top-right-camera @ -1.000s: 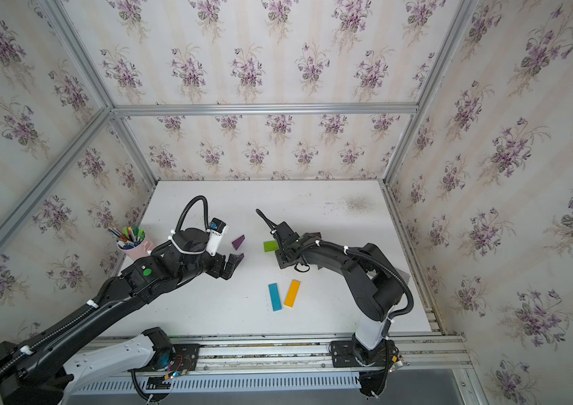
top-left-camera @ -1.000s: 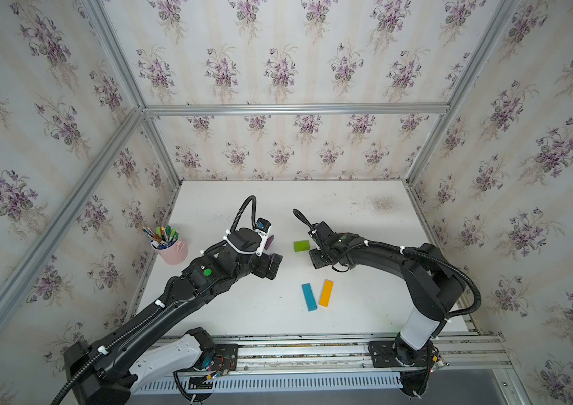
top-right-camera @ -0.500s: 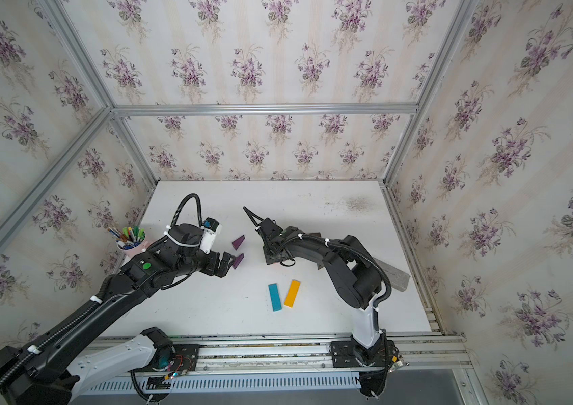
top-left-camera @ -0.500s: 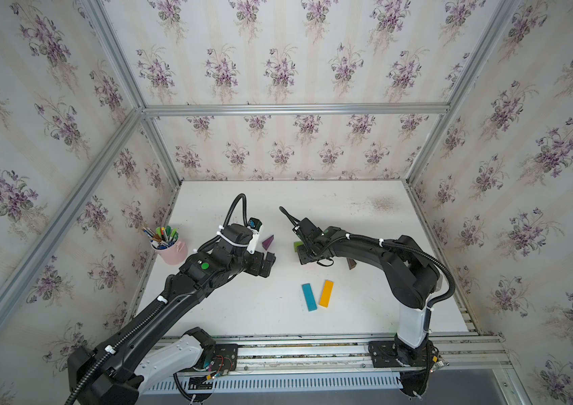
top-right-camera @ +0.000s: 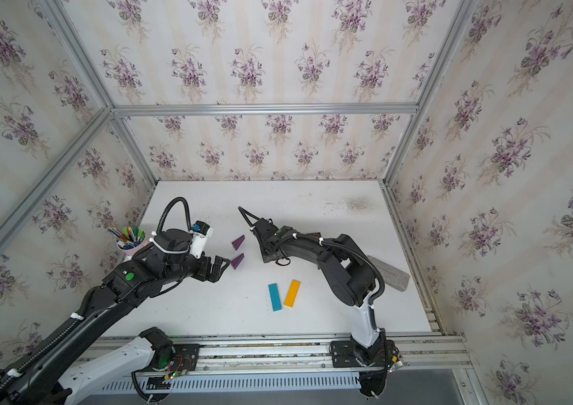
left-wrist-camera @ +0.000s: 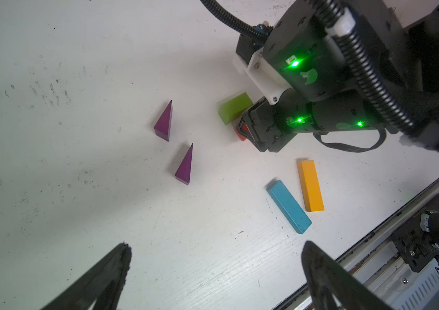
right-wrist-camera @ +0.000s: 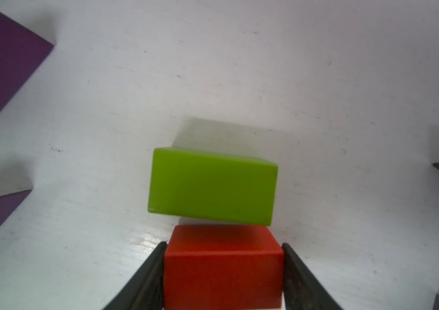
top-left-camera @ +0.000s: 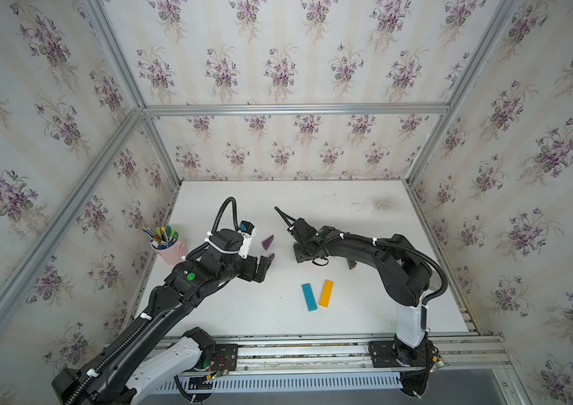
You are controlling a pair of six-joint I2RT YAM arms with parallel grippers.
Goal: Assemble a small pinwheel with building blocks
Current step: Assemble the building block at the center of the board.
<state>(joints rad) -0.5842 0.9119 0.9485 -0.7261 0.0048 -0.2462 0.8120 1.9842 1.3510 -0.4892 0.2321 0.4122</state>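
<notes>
No pinwheel is in view; the building blocks lie loose on the white table. My right gripper (right-wrist-camera: 223,244) is shut on the red block (right-wrist-camera: 223,268), low on the table and close against the slightly askew green block (right-wrist-camera: 213,188). Two purple wedges (top-left-camera: 268,242) (top-left-camera: 271,257) lie left of them. My left gripper (top-left-camera: 265,266) hangs open and empty beside the nearer purple wedge (left-wrist-camera: 185,166). The blue bar (top-left-camera: 309,297) and orange bar (top-left-camera: 326,293) lie side by side nearer the front. A brown wedge (top-right-camera: 313,234) shows behind the right arm.
A pink cup of pens (top-left-camera: 173,250) stands at the table's left edge. A grey slab (top-right-camera: 388,273) lies by the right wall. Another brown wedge (top-left-camera: 351,264) sits under the right forearm. The metal rail (top-left-camera: 313,347) runs along the front.
My right gripper has carried the red block left, up to the green block. My left gripper has drawn back slightly, uncovering the nearer purple wedge.
</notes>
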